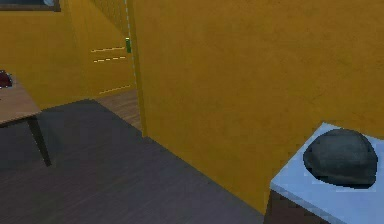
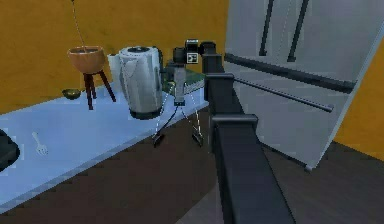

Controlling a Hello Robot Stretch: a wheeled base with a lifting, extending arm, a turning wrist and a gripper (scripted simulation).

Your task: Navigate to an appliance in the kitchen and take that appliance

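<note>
**Arm out over the kitchen table, appliance just beside the fingers**

Forward view: yellow walls run back to a yellow door (image 1: pixel 110 55) at 11 o'clock. A dark wooden table (image 1: pixel 22 108) sits at 9 o'clock, and a dark domed thing (image 1: pixel 343 158) rests on a pale table corner (image 1: pixel 292 176) at 5 o'clock.

Arm side view: the arm (image 2: pixel 238 160) rises from 6 o'clock over the pale blue table (image 2: pixel 90 135). The appliance (image 2: pixel 140 80), a pale jug shape, stands upright on it, with a fridge (image 2: pixel 295 80) at 2 o'clock. The fingers (image 2: pixel 168 120) hang just beside the appliance, which lies at 9 o'clock from them. They grasp nothing. The take likely turns on closing that sideways gap.
</note>
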